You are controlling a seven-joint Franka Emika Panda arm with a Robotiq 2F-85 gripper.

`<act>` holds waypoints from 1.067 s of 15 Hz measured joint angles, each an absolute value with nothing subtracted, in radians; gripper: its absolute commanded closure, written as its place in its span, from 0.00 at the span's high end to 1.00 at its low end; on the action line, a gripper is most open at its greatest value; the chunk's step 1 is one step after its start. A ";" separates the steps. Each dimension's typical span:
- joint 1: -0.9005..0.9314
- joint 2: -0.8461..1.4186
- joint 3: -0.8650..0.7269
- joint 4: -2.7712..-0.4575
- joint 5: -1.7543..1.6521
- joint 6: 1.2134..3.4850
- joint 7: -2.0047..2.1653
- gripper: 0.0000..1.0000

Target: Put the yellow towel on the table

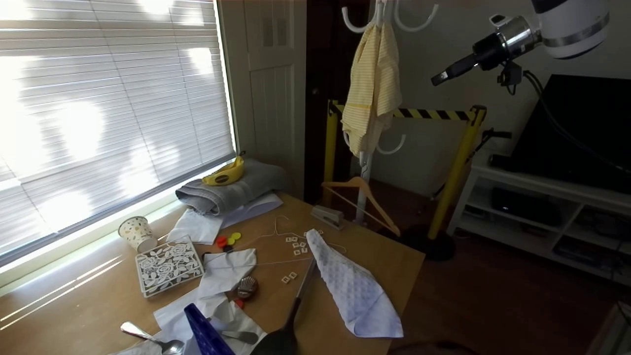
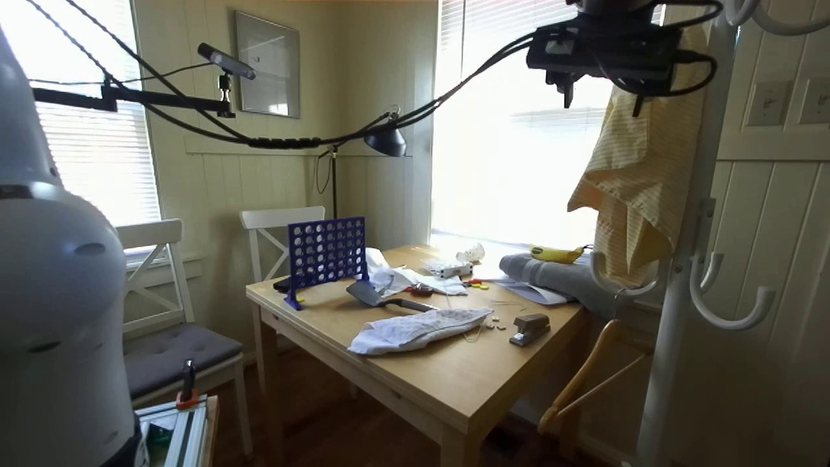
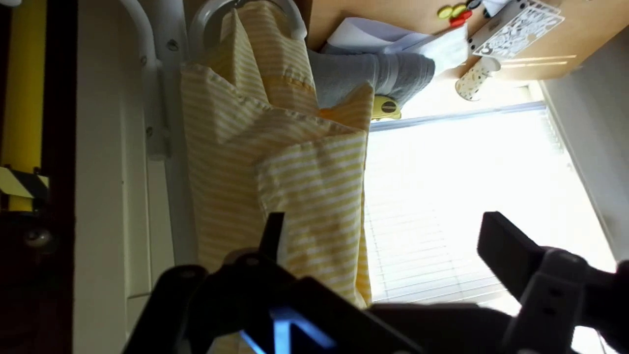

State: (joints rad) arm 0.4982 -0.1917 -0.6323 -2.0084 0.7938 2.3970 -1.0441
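"While the long, limp, pale yellow striped cloth towel (image 1: 367,88) hangs on the tall white hooked coat rack (image 2: 673,337), where is the black two-fingered gripper (image 1: 438,79)?"

"To the towel's right in an exterior view, near but apart from it."

"And its fingers (image 3: 506,253)?"

"Spread wide in the wrist view, with the towel behind the one at left."

"And the wide, square-cornered brown wooden table (image 2: 457,376)?"

"Left of the rack in an exterior view. On its near side lies a narrow white-and-blue patterned cloth (image 2: 421,329), with a small grey stapler (image 2: 530,327) to the right. An upright, round-holed blue plastic grid (image 2: 327,254) stands at the left."

"And at the far right?"

"A folded grey cloth (image 2: 551,274), with a yellow banana-shaped case (image 2: 556,255) resting on top of it."
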 measured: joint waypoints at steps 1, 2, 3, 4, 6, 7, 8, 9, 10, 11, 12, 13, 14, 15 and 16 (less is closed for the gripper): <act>0.449 -0.159 -0.606 -1.987 0.832 2.373 -1.094 1.00; 0.393 -0.126 -0.570 -1.969 0.864 2.364 -1.133 1.00; 0.334 -0.095 -0.530 -1.952 0.895 2.363 -1.163 1.00; 0.276 -0.066 -0.487 -1.938 0.926 2.363 -1.190 1.00; 0.173 -0.018 -0.407 -1.907 1.013 2.364 -1.237 1.00; 0.129 0.002 -0.372 -1.888 1.061 2.363 -1.257 1.00; 0.092 0.019 -0.342 -1.868 1.109 2.357 -1.274 1.00; 0.059 0.035 -0.316 -1.846 1.150 2.346 -1.285 1.00; 0.030 0.050 -0.293 -1.825 1.186 2.338 -1.291 1.00; 0.006 0.064 -0.272 -1.806 1.216 2.331 -1.292 1.00; -0.014 0.077 -0.254 -1.788 1.234 2.329 -1.290 1.00; -0.029 0.083 -0.240 -1.782 1.235 2.329 -1.290 1.00; -0.038 0.084 -0.230 -1.782 1.235 2.329 -1.290 1.00; -0.042 0.084 -0.226 -1.782 1.235 2.329 -1.290 1.00; -0.043 0.084 -0.224 -1.782 1.235 2.329 -1.290 1.00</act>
State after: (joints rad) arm -0.0427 0.0840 -0.2238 -1.7823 1.2347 2.3288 -1.2899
